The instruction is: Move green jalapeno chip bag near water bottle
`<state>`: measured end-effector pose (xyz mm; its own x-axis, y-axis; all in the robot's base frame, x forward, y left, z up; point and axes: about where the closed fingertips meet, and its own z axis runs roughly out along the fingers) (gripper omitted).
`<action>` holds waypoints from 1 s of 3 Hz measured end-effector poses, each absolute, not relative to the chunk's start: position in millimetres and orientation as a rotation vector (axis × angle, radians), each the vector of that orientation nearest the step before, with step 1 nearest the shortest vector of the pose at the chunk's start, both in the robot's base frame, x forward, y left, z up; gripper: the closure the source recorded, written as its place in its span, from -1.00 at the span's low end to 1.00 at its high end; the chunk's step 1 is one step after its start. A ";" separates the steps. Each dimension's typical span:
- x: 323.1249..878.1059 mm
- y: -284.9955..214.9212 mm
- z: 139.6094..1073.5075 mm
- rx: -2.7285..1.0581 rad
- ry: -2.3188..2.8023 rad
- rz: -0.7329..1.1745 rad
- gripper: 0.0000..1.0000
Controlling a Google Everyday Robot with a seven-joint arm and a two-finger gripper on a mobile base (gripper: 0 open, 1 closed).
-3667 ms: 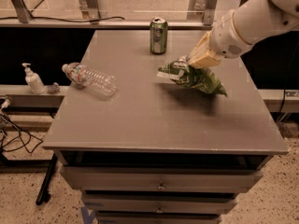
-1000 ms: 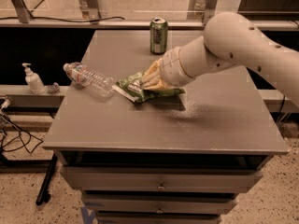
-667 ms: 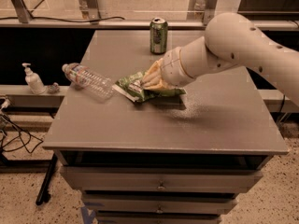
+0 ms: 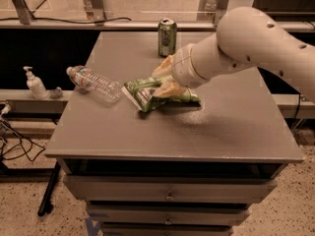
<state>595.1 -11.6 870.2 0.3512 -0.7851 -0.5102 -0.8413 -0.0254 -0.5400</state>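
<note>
The green jalapeno chip bag [image 4: 143, 93], crumpled green foil with a white label panel, lies at the middle of the grey table top [image 4: 236, 127]. Its left end is close to the water bottle [image 4: 95, 84], a clear ribbed bottle lying on its side at the table's left edge. My gripper [image 4: 166, 81] comes in from the right on a thick white arm. Its tan fingers [image 4: 164, 66] are opening over the right part of the bag, which looks to rest on the table.
A green soda can [image 4: 167, 37] stands upright at the back of the table, just behind my gripper. A white pump dispenser bottle [image 4: 35, 83] stands on a lower ledge to the left. Drawers are below the table front.
My gripper has carried the bag from the table's right-centre leftward to beside the water bottle. Over the last second it has barely moved.
</note>
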 end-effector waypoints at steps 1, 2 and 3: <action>596.4 -16.1 882.0 -1.758 1.514 0.026 -1.00; 601.2 -34.6 897.2 -1.679 1.584 0.004 -1.00; 608.2 -70.4 917.8 -1.600 1.620 -0.006 -1.00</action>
